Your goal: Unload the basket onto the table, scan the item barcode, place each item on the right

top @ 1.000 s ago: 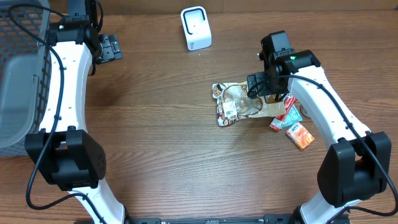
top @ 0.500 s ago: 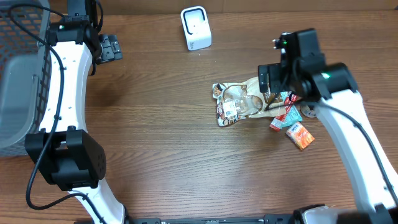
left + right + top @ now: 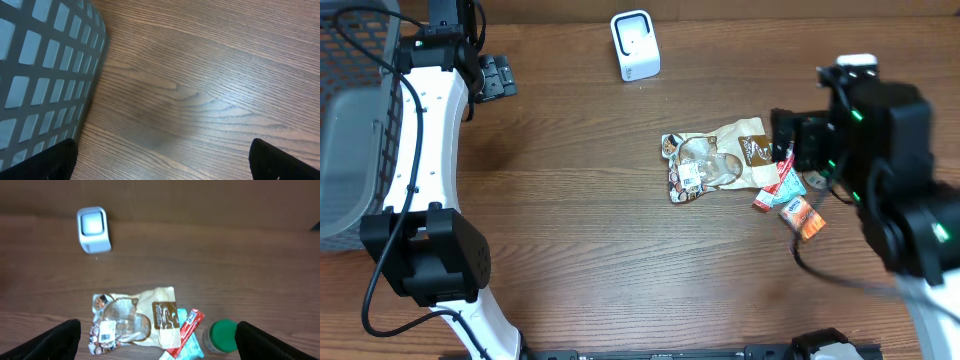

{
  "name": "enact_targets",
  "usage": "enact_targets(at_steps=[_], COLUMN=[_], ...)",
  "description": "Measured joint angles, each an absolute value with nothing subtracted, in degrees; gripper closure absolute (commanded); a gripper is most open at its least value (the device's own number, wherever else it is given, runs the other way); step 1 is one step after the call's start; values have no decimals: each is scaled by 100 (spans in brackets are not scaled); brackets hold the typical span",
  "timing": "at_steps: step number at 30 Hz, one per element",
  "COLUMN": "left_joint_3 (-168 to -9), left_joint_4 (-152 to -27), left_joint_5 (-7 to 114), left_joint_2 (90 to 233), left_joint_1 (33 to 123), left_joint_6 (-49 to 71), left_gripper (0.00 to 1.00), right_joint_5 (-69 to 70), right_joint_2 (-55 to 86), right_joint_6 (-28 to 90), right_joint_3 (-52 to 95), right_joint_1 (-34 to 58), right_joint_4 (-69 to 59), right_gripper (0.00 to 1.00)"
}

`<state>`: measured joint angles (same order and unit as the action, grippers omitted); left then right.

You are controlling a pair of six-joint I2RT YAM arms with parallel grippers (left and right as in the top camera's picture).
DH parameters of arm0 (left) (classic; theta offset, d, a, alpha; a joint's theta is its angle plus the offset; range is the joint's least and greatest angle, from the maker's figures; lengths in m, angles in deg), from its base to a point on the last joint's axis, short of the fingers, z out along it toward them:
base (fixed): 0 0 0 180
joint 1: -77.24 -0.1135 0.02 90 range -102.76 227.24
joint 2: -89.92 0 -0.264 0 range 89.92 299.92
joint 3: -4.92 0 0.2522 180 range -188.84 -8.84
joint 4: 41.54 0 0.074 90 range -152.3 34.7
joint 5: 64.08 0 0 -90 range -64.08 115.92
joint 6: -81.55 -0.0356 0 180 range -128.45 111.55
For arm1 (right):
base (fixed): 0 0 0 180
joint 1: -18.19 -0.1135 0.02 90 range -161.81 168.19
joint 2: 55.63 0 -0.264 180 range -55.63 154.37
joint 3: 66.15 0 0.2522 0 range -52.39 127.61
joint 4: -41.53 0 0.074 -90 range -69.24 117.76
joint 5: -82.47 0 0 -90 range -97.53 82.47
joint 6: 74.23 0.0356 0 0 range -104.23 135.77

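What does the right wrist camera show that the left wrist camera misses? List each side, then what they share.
Only the right wrist view: the white scanner, the snack bag, a red packet and a green-lidded jar. Only the left wrist view: the grey basket. Both: the wooden table, plus that arm's own open gripper, the right gripper and left gripper, dark tips at the lower corners.
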<state>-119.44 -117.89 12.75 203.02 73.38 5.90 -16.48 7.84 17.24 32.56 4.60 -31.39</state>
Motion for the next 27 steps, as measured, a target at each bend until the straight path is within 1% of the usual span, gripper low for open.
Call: enact_targets(at_steps=[8,16,22,27], left_joint_3=[-11944,-11944,-11944,-11944], left_joint_4=[-11789,-11789,-11789,-11789], left_joint_5=[1275,1275,1275,1275], left_joint_2=[20302,20302,20302,20302], left_joint_1=[7338,7338,7338,7338], left_joint_6=[590,590,590,592], left_gripper=[0,0,0,0], right_joint_5=[-1650,-1672,-1860,-1904], right_joint_2=[-316,-1055,-1531,-2156], right_joint_6=[1724,1724,1724,1722], right_joint_3=[3256,3256,3254,2974], right_joint_1=[460,460,460,460], right_joint_4=[-3141,-3484,-3491,-3408], right_gripper=[0,0,0,0])
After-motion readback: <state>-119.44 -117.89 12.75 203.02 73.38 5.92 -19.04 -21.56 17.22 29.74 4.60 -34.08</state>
